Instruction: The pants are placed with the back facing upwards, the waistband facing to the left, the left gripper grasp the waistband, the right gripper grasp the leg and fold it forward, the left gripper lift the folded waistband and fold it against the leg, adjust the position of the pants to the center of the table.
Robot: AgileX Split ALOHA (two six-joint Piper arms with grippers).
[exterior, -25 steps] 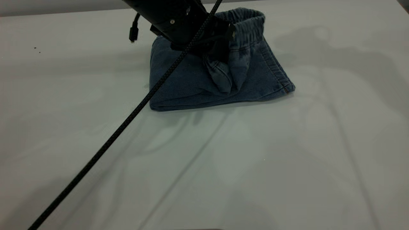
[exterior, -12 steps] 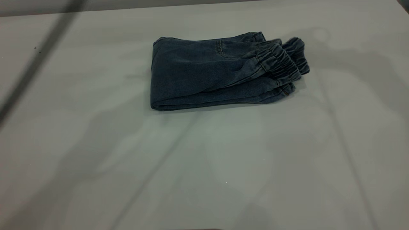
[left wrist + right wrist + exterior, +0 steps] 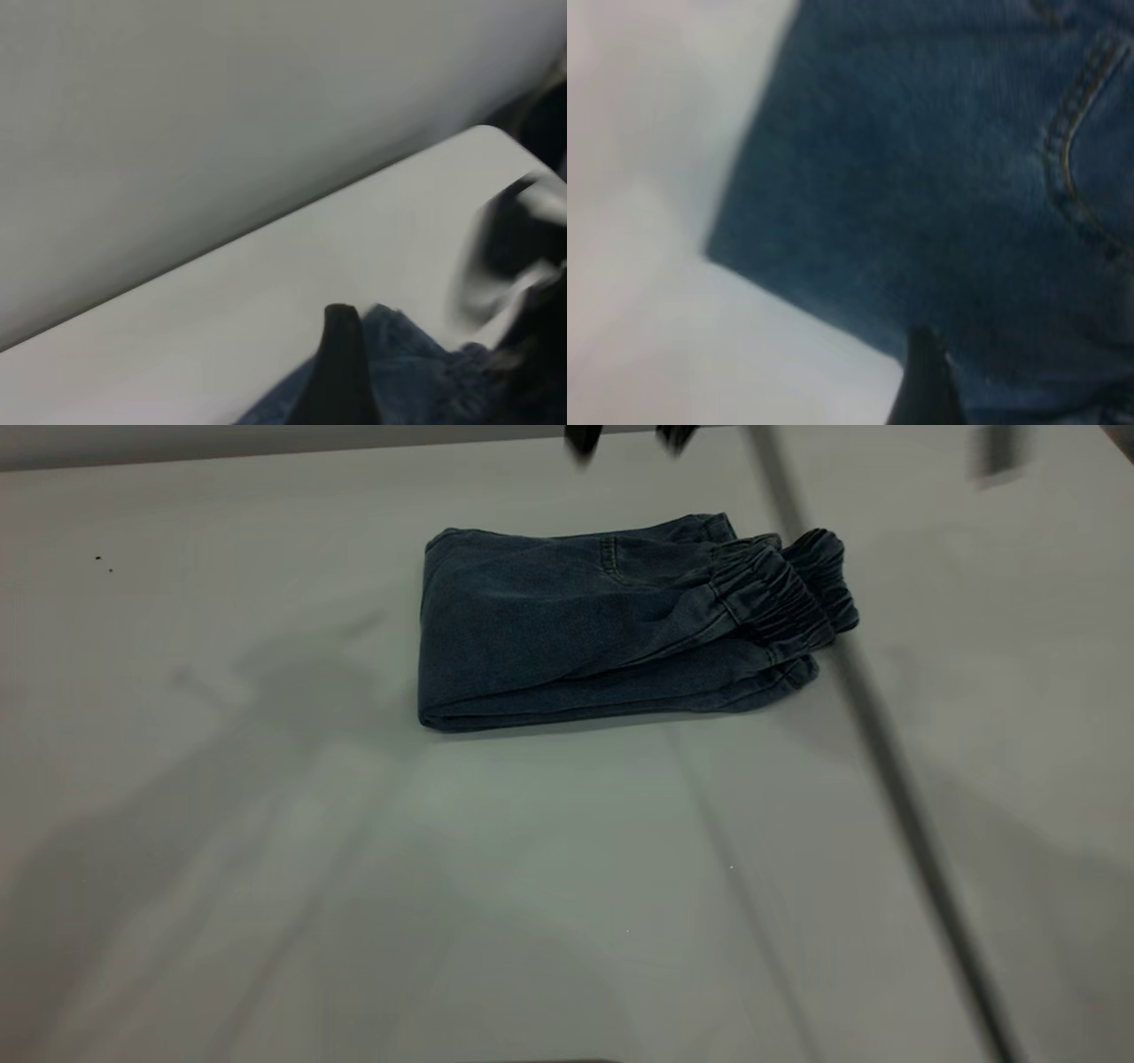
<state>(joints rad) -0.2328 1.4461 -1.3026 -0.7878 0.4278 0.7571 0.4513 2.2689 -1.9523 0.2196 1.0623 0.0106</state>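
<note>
The pants (image 3: 576,629) lie folded in a compact blue denim bundle on the far middle of the table (image 3: 532,886). The ruched waistband (image 3: 780,593) rests on top at the bundle's right end, over a stitched leg hem (image 3: 791,676). My right gripper (image 3: 629,436) hovers blurred above the bundle's far edge with its two tips wide apart, holding nothing. In its wrist view one of its fingers (image 3: 921,385) hangs over the denim (image 3: 939,177) near a corner. My left gripper (image 3: 438,376) is outside the exterior view; it is open, with denim (image 3: 416,354) below it.
The right arm's blurred cable (image 3: 886,762) streaks across the table just right of the pants. The table's far edge (image 3: 266,450) runs close behind the bundle. Bare tabletop spreads to the left, right and front.
The left gripper let go of the waistband and left the exterior view. The waistband dropped onto the leg end at the right. The right gripper and its cable swung in above the pants.
</note>
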